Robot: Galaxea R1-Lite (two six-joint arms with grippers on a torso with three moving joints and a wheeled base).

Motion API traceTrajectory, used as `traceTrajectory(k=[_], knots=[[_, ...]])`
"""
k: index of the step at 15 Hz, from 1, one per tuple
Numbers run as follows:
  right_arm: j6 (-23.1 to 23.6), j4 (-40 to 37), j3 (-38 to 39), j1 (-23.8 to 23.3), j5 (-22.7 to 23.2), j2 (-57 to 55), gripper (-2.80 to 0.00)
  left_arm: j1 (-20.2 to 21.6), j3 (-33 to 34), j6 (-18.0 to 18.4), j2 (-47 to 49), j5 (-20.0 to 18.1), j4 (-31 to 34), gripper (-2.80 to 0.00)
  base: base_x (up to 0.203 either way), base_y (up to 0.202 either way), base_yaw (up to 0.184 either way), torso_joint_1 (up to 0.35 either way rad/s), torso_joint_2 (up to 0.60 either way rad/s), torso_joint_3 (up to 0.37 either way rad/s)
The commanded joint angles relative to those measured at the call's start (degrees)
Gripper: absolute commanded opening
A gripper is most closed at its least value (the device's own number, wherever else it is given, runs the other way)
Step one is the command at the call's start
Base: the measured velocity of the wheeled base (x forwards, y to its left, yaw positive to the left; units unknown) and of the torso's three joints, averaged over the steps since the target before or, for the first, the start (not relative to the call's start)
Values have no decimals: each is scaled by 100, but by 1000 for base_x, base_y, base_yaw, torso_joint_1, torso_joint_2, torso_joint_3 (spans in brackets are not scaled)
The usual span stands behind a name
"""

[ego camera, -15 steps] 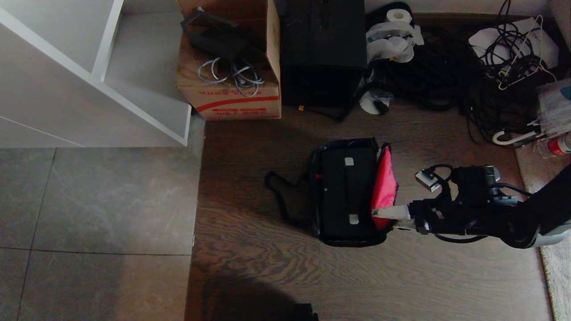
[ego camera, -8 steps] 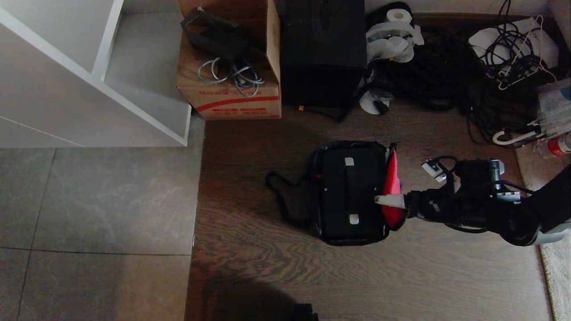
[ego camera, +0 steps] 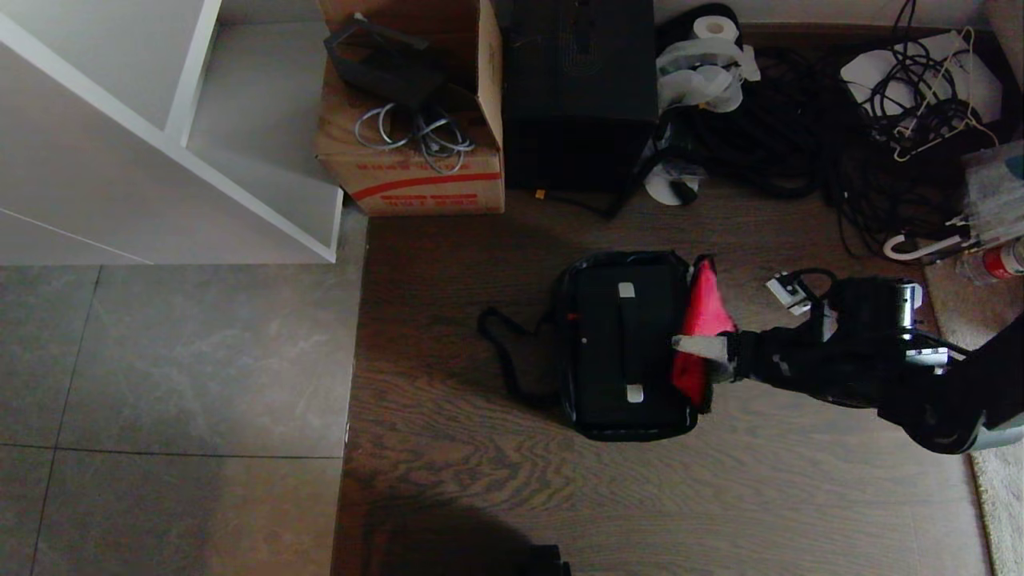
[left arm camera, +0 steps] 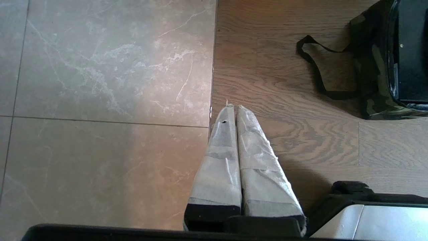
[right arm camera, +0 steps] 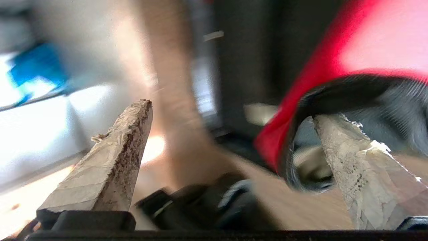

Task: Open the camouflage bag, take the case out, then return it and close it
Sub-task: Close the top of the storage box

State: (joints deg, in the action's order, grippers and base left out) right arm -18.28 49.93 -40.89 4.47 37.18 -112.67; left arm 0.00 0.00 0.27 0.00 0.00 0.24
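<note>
Camouflage bag [ego camera: 620, 420] is sitting on the wood floor [ego camera: 480, 480], lid lining [ego camera: 702, 332] standing up red along the side nearest the right gripper [ego camera: 694, 347]. The case [ego camera: 624, 344] is lying inside the open bag, handle up, silver ends showing.

Right gripper is reaching in from the robot's right; its fingers [right arm camera: 117, 160] are spread wide and are clamping nothing. In the right wrist view one finger is sitting under the dark rim of the lid flap, the other out in free space, so the flap edge is lying between them.

Left gripper [left arm camera: 231, 110] is hanging parked over the seam between tile and wood, fingers pressed together, nothing between them.

Risks, as judged from here:
- Flap is soft and self-supporting only loosely; a brush from the finger could be tipping it back over the case and covering the handle.
- A finger hooked under the flap rim could be dragging the whole bag sideways, since nothing is bracing it.
- Shoulder strap [ego camera: 500, 352] is trailing loose on the far side; a sliding bag could be bunching it.
- Handle is lying flat against the case top, leaving little room for a finger beneath it.
</note>
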Motion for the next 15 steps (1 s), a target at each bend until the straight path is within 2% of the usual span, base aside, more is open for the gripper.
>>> traceTrajectory(k=[1, 3, 9, 12, 15], knots=[[-29, 245, 249, 321, 184, 96, 0, 0, 0, 0, 0, 0, 2, -280, 0, 0, 0, 0, 0, 0], [-291, 304, 431, 593, 158, 57, 0, 0, 0, 0, 0, 0, -4, -280, 0, 0, 0, 0, 0, 0], [-323, 422, 410, 749, 37, -100, 0, 0, 0, 0, 0, 0, 2, -280, 0, 0, 0, 0, 0, 0], [-1025, 726, 393, 1158, 43, -221, 0, 0, 0, 0, 0, 0, 2, -280, 0, 0, 0, 0, 0, 0], [-1632, 1605, 253, 1520, -4, -379, 0, 0, 0, 0, 0, 0, 2, -280, 0, 0, 0, 0, 0, 0]])
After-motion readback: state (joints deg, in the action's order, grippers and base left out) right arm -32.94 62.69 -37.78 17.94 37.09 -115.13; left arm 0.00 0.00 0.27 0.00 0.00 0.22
